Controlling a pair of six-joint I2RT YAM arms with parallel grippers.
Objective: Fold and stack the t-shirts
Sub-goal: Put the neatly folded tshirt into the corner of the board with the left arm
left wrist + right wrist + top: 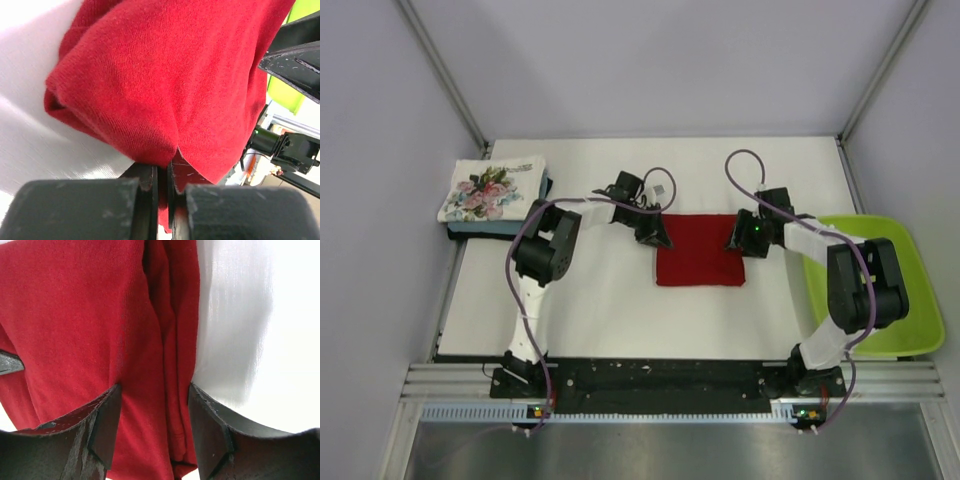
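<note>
— What's off to the left?
— The stack, well left of the red shirt [700, 252]. The floral shirt [490, 190] is on top, with light blue and dark ones under it.
— And the arms?
— The left gripper [162, 185] is at the middle of the red shirt's left side, jaws pressed together on its edge. The right gripper [155, 415], at the middle of the right side, straddles the folded edge with its fingers spread.
— Which step?
— The red shirt lies folded small, so I'd say the end of folding. The right is opening, and the left must let go too. The lime-green tray [910, 300], to the shirt's right, isn't involved.
</note>
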